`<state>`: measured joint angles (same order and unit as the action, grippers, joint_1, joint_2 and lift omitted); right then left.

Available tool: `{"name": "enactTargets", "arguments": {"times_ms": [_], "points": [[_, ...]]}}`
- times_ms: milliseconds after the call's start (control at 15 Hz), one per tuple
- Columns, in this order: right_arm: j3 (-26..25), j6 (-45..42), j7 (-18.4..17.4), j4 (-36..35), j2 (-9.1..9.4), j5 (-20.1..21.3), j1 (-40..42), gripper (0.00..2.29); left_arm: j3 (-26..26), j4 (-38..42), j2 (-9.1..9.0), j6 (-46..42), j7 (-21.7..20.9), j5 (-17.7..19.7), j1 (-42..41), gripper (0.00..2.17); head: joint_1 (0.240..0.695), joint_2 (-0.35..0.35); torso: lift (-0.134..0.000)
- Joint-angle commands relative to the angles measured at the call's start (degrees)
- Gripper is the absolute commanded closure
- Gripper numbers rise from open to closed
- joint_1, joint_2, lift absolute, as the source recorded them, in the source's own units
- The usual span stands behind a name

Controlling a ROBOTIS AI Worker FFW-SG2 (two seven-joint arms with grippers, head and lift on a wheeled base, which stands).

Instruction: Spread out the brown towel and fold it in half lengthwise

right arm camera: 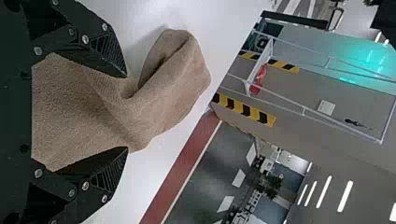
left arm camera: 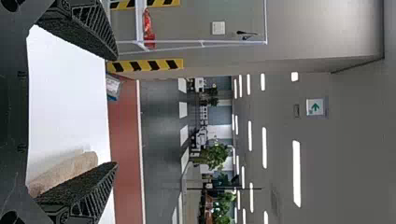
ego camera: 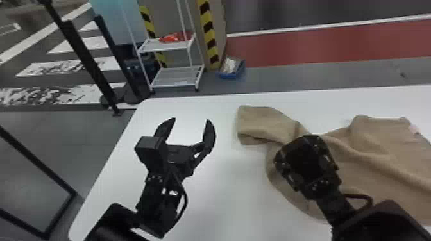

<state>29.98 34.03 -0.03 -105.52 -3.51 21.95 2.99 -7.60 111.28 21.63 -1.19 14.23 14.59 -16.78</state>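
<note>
The white table (ego camera: 231,198) comes first, with a white rack (ego camera: 171,45) standing beyond its far edge. On its right side the brown towel (ego camera: 378,160) lies rumpled, partly blocked by the right gripper (ego camera: 304,157); that one has jaws partly open and the left gripper (ego camera: 191,119) has jaws wide. A blue tray (ego camera: 229,76) sits near the rack.

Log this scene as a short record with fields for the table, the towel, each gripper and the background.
Table: white, with the towel on its right part
Towel: brown, rumpled, not spread flat
Left gripper: over the table, left of the towel, jaws apart
Right gripper: at the towel, jaws apart
Background: white rack holding something red, blue tray on the floor
</note>
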Motion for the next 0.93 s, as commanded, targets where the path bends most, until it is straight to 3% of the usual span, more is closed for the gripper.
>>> {"name": "enactTargets", "arguments": {"times_ms": [0,67,267,467,600,867], "points": [[-0.5,1.6,0.2,1.9,-0.01,-0.5,-1.2,0.4,0.0,0.2,0.0,0.1,-0.1,0.0,0.0,0.08,0.695,0.261,-0.125],[-0.5,2.1,0.7,2.2,-0.01,-0.7,-1.8,0.42,0.0,0.2,0.0,0.1,-0.1,0.0,0.0,0.08,0.695,0.256,-0.125],[-0.4,6.4,2.0,2.2,0.08,-0.9,-3.1,1.32,0.0,0.3,0.0,0.1,-0.2,0.0,0.0,0.08,0.695,0.248,-0.125],[-0.4,7.1,2.8,2.2,0.25,-1.1,-4.0,1.42,0.1,0.5,0.26,0.1,-0.2,0.0,-0.2,0.08,0.695,0.244,-0.125],[-0.4,8.5,3.2,2.2,0.25,-1.7,-4.3,1.64,0.1,0.6,0.26,0.3,-0.3,0.0,-0.2,0.08,0.695,0.245,-0.125],[-4.3,7.9,3.5,1.2,0.17,-3.1,-3.8,1.66,0.1,1.0,0.35,0.6,-0.3,0.0,-0.2,0.08,0.695,0.238,-0.125]]}}
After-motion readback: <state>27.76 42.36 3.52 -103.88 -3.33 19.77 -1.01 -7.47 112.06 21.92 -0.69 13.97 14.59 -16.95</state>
